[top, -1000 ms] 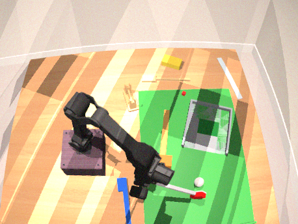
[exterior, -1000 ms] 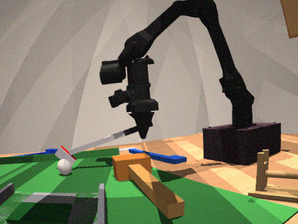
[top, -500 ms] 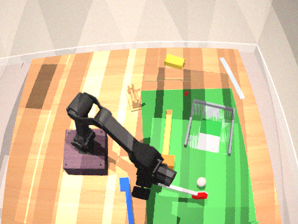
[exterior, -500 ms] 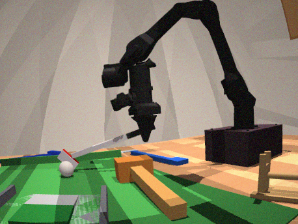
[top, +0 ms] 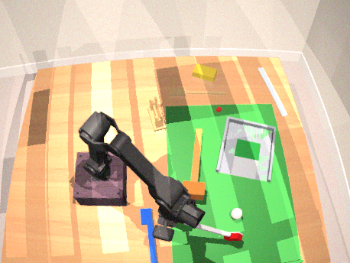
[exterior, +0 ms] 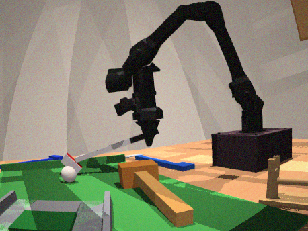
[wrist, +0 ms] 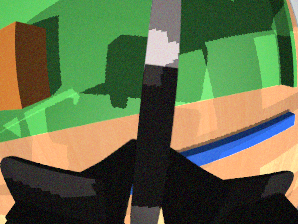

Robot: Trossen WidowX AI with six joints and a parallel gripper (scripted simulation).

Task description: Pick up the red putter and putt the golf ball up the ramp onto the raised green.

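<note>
My gripper (exterior: 149, 142) (wrist: 146, 146) is shut on the dark grip of the red putter (top: 233, 236) (exterior: 71, 163) (wrist: 162, 47). Its pale shaft slants down from the fingers to the red and white head, which is low over the green mat. Whether the head touches the mat is unclear. The white golf ball (top: 236, 213) (exterior: 68, 174) rests on the mat, between the putter head and the ramp, with a small gap to the head in the top view. The raised green (top: 247, 149) (exterior: 44, 219) is a dark green square inside grey walls (top: 222, 145) (exterior: 107, 211). The wrist view does not show the ball or head.
An orange mallet (top: 194, 189) (exterior: 165, 198) (wrist: 30, 65) lies on the mat near the arm. A blue club (top: 152, 241) (exterior: 165, 162) (wrist: 240, 142) lies beside the mat. A wooden rack (top: 157, 115) (exterior: 273, 178), a yellow block (top: 204, 73), a red cube (top: 218, 109) and a white bar (top: 272, 92) are farther off.
</note>
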